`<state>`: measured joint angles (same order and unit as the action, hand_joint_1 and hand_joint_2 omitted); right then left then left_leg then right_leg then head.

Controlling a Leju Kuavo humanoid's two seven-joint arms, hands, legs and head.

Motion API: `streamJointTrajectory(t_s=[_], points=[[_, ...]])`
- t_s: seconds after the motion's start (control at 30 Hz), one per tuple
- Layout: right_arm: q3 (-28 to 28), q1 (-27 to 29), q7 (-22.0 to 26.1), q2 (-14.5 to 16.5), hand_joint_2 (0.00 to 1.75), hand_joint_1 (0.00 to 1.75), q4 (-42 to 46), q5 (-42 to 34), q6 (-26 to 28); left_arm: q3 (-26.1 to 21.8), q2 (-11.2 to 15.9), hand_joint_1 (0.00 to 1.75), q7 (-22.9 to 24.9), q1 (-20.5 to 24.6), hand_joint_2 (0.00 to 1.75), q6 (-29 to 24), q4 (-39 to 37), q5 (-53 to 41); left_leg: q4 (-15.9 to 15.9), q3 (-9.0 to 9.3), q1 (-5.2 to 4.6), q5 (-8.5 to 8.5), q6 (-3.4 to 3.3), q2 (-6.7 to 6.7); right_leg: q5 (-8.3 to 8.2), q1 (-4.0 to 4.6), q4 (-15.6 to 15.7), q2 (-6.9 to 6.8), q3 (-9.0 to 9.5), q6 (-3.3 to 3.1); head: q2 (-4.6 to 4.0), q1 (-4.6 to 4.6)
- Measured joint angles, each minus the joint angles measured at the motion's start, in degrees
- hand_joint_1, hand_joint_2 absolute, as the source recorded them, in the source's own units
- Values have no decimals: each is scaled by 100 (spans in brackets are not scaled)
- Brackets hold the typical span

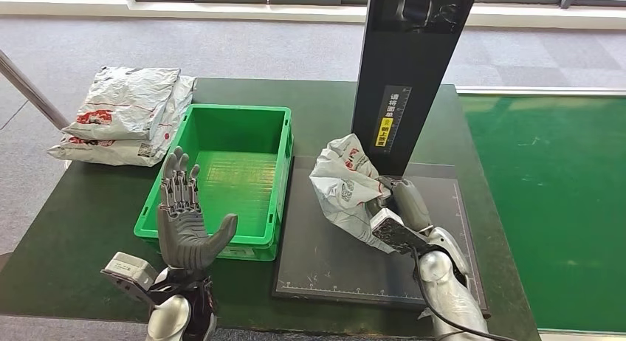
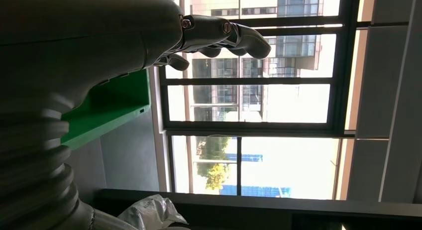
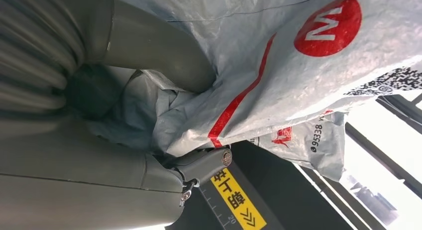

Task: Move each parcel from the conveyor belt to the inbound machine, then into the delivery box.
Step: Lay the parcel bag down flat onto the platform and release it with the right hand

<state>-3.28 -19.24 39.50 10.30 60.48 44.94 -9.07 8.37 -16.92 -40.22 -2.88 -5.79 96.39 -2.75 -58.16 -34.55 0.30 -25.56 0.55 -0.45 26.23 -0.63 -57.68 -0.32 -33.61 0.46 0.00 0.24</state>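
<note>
Right hand [image 1: 399,215] has its fingers [image 3: 199,165] clamped on a grey parcel [image 1: 345,186], bunching one end. Parcel sits over the black scan mat [image 1: 325,260] of the inbound machine, at the foot of the black post [image 1: 406,68]. Can't tell whether its low end touches the mat.

Left hand [image 1: 184,223] is up at the crate's 7 o'clock, palm vertical, fingers spread wide, holding nothing.

Handling, my read: soft poly mailer, light, crumples under grip, slick film. The bunched end is a fair hold, but the free end will flop and drag. Printed code faces the crate side; likely needs to face the scanner.

Green crate [image 1: 221,178] is just beside the mat at its 9 o'clock, rims nearly touching, looks empty. The rim stands above the mat, so the parcel needs lift to get over it.

Room: the post blocks 12 o'clock of the parcel. Two more parcels [image 1: 122,116] are stacked at the crate's 10 o'clock, near the tabletop [image 1: 88,208] edge. Green conveyor belt [image 1: 546,208] runs at 3 o'clock. The path toward 9 o'clock into the crate looks open, though the left hand stands near that rim.
</note>
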Motion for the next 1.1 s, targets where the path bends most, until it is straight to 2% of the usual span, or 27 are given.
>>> streamJointTrajectory(t_s=[0.03, 0.1, 0.17, 0.37, 0.57, 1.1], points=[[2, 3, 2, -4, 175, 87, -5, 0, 0, 0, 0, 0, 0, 1, 175, 0, -5, 0, 0, 0, 0, 0, 0, 0, 0, 0, 0, 0, 0, 0, 0, 0], [2, 5, -6, -11, 87, 0, -15, -5, 11, 0, 0, 0, 0, 1, 175, -1, -15, 0, 0, 0, 0, 0, 0, 1, 0, 0, 0, 1, 0, 0, 1, 0], [2, 6, -61, -17, 0, 0, -21, -66, 59, 0, 0, 0, 0, 2, 175, -5, -26, 0, 0, 0, 0, 0, 0, 1, 0, 0, 0, 1, 0, 0, 1, 0], [1, 4, -250, -34, 0, 0, -6, -454, 91, 0, 0, 0, 0, 4, 175, -15, -76, 0, -1, 1, 0, 0, 0, 2, 0, -1, 0, 2, -1, 0, 0, 0], [-59, 5, -330, -45, 0, 0, 79, -811, -179, 0, 0, 0, 0, 8, 175, -15, -125, -1, -1, 1, 0, 0, 0, 3, 0, 0, 0, 4, -4, 0, 0, 1], [-76, 4, -353, -70, 0, 0, 111, -896, -245, 0, 0, 0, 0, 11, 175, -17, -158, -2, -1, 1, 0, 0, 0, 6, 0, 0, 0, 9, -5, 0, 0, 0]])
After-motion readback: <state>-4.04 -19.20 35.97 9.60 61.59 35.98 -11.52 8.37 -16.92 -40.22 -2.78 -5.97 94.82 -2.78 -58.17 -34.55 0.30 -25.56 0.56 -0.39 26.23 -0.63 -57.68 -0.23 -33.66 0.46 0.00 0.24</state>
